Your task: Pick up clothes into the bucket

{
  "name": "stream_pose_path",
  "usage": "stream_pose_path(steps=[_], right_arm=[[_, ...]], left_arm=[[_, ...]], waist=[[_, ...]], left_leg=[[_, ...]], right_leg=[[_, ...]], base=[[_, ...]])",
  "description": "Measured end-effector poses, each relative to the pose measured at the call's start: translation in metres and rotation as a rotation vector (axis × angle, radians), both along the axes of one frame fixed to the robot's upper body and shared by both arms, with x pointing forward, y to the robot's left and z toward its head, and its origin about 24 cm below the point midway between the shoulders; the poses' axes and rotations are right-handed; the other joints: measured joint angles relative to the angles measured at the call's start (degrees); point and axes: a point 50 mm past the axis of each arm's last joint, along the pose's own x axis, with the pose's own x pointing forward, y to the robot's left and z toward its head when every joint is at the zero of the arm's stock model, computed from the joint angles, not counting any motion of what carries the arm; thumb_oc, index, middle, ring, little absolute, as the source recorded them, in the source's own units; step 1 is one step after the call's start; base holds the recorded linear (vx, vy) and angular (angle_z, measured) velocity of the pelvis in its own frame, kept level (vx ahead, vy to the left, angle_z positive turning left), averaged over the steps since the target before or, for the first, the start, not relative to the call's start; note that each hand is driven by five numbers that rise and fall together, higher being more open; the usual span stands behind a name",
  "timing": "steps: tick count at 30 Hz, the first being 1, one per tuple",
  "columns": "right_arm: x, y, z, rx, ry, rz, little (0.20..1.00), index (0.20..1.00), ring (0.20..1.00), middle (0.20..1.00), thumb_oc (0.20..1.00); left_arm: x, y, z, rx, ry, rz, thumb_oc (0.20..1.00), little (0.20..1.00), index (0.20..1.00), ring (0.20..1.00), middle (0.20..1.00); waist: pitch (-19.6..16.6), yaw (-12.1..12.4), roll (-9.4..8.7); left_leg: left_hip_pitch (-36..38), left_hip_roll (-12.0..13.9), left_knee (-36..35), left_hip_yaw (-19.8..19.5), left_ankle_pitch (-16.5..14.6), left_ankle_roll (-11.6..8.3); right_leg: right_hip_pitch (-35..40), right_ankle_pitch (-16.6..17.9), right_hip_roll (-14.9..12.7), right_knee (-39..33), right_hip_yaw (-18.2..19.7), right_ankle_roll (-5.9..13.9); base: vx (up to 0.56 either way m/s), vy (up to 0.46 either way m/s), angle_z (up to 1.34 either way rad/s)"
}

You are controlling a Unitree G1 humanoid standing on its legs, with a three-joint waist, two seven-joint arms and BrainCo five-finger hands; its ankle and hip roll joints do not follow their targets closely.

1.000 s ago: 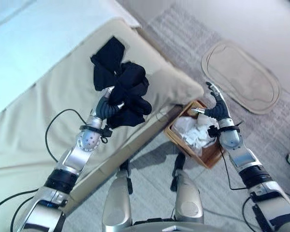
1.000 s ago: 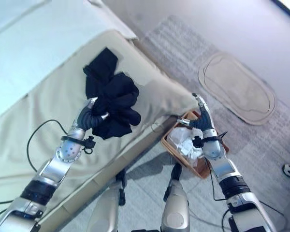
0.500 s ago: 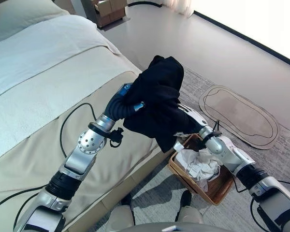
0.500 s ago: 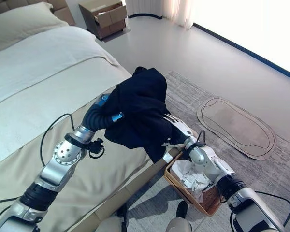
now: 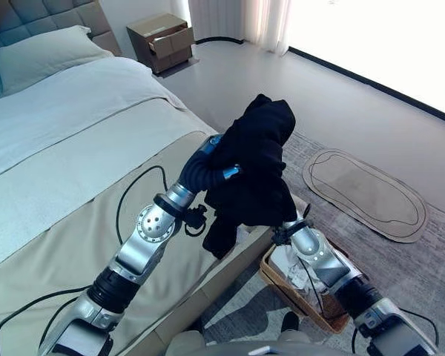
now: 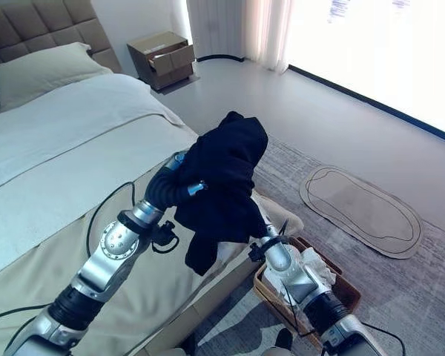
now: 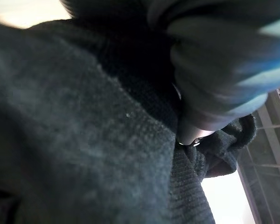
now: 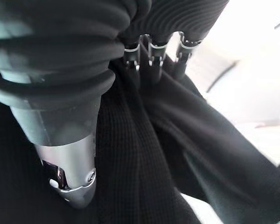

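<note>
So the left hand (image 5: 221, 165), fingers buried in cloth so grip unclear, lifts the black garment (image 5: 254, 167) w/ the right hand (image 8: 70, 154) pushed into its folds, prob. to carry it to the basket (image 5: 285, 285) at 5 o'clock.

The left arm reaches up and forward from the lower left, elbow bent, its robot hand (image 5: 221, 162) raised high and buried in dark cloth, fingers hidden. The right arm comes in from the lower right, its robot hand (image 8: 65, 140) lifted into the same cloth, fingers (image 8: 151, 53) sunk in its folds.
</note>
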Motion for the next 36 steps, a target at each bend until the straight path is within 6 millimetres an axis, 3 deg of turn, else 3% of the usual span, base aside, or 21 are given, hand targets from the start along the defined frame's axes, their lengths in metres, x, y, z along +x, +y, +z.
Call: stream_pose_path(steps=[7,8,9,23,35,36], right_arm=[[0.0,-0.002,-0.004,0.198,0.101,-0.042,1.0,1.0,1.0,1.0,1.0],[0.0,0.001,-0.004,0.248,0.116,-0.05,0.482,0.482,0.482,0.482,0.482],[0.0,0.0,-0.004,0.263,0.12,-0.056,0.2,0.2,0.2,0.2,0.2],[-0.007,-0.004,-0.016,0.547,0.272,-0.084,0.2,0.2,0.2,0.2,0.2],[-0.022,-0.032,-0.035,0.811,0.363,-0.185,0.2,0.2,0.2,0.2,0.2],[-0.022,-0.034,-0.035,0.82,0.36,-0.192,0.2,0.2,0.2,0.2,0.2]], left_arm=[[-0.002,-0.01,-0.007,-0.013,0.051,-0.028,0.2,0.2,0.2,0.2,0.2],[-0.002,-0.011,-0.007,-0.021,0.054,-0.024,0.2,0.2,0.2,0.2,0.2],[-0.002,-0.011,-0.007,-0.022,0.055,-0.022,0.2,0.2,0.2,0.2,0.2],[-0.011,-0.001,-0.036,-0.108,0.218,0.012,0.2,0.2,0.2,0.2,0.2],[-0.012,0.019,-0.083,-0.108,0.406,0.14,0.2,0.2,0.2,0.2,0.2],[-0.012,0.02,-0.088,-0.091,0.415,0.157,0.266,0.266,0.266,0.266,0.266]], waist=[[-0.12,-1.13,0.17],[-0.21,-1.14,0.3],[-0.27,-1.13,0.36],[-1.2,-0.82,0.85],[-1.5,-0.9,0.77],[-1.55,-0.92,0.75]], left_leg=[[0.45,0.05,-0.1,0.1,0.0,0.01],[0.45,0.07,-0.11,0.1,0.0,0.01],[0.45,0.08,-0.11,0.1,0.0,0.01],[0.49,0.17,-0.26,0.06,0.0,0.01],[0.6,0.44,-0.42,0.09,-0.01,0.02],[0.6,0.46,-0.43,0.1,-0.01,0.02]], right_leg=[[0.08,0.0,0.05,0.0,0.36,0.01],[0.07,0.0,0.07,0.0,0.37,0.01],[0.07,0.0,0.07,0.0,0.37,0.01],[0.09,-0.01,0.16,-0.01,0.32,0.01],[0.06,-0.02,0.42,-0.02,0.36,0.02],[0.05,-0.02,0.44,-0.02,0.36,0.02]], base=[[0.0,-0.003,-0.02],[0.0,0.0,0.0],[0.0,0.0,0.0],[0.0,0.0,0.0],[0.0,0.0,0.0],[0.0,0.0,0.0]])
